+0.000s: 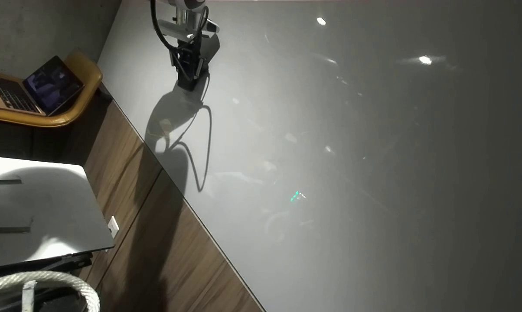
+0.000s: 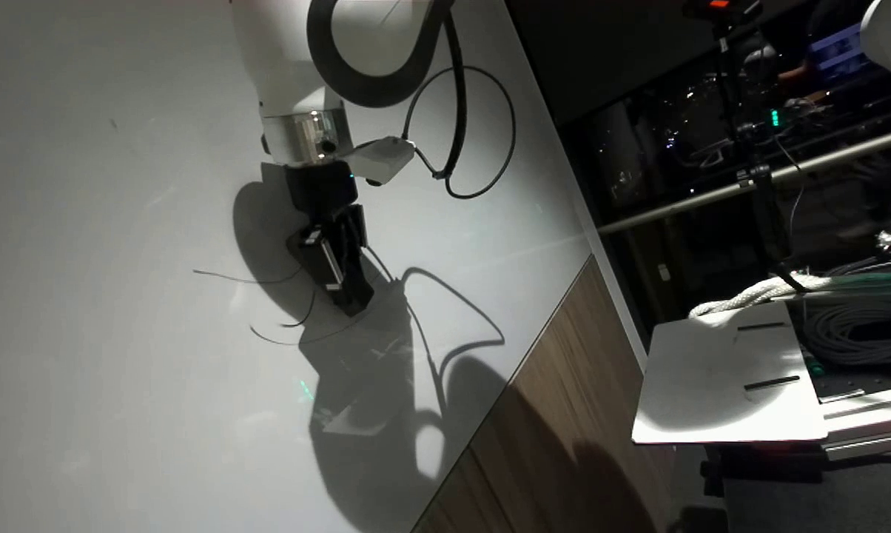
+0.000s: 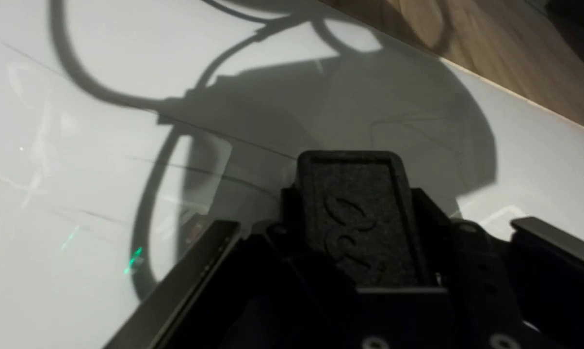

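Observation:
My gripper (image 3: 354, 208) is shut on a dark grey rectangular block (image 3: 360, 223) with rounded corners, a raised rim and curved embossed markings. One finger presses on each side of the block. The gripper also shows in both exterior views (image 1: 190, 69) (image 2: 332, 255), pointing down toward a glossy white surface (image 1: 330, 173) (image 2: 157, 370) (image 3: 30, 169). The block's dark end (image 2: 354, 297) is over the surface; I cannot tell whether it touches. Thin dark curved lines (image 2: 249, 280) mark the surface beside the gripper, and some (image 3: 234, 180) run near the block in the wrist view.
Wood-grain panels (image 1: 191, 260) (image 2: 564, 414) border the white surface. In an exterior view a laptop (image 1: 35, 91) rests on a tan chair (image 1: 83, 73). A light flat panel (image 1: 48, 203) (image 2: 727, 377) stands beyond the edge. White rope (image 2: 756, 292) and coiled cable (image 2: 860, 333) lie near it.

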### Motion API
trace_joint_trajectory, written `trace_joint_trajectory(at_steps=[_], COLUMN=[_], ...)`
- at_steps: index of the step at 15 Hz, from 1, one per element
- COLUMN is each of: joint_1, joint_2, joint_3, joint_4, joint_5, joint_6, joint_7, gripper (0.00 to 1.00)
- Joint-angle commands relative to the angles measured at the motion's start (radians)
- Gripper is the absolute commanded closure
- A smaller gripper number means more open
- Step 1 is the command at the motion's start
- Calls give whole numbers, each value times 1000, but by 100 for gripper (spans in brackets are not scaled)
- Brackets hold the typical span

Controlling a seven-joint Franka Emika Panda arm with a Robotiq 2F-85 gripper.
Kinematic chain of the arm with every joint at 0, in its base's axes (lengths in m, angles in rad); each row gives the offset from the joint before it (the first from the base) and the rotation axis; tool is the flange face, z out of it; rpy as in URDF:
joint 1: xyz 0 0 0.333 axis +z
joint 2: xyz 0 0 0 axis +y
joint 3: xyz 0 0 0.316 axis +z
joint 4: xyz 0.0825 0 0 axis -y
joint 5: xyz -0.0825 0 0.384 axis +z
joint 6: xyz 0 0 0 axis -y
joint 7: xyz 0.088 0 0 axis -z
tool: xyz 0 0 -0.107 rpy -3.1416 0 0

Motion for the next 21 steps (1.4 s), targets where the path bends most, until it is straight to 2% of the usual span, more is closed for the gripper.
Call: trace_joint_trajectory(at_steps=[1,6,13,18,20,21], joint_1=[47,143,241,236,220,193], joint_2=[168,260,362,420,399,366], joint_3=[0,-6,-27,-40,-59,-49], joint_4=[222,362,597,771,758,700], joint_5=[-32,-41,-77,-84,-69,-69], joint_6=[29,-41,-214,-368,-398,-386], joint_7=[-28,-36,-76,-146,-174,-169], gripper=[69,69,69,69,69,69])
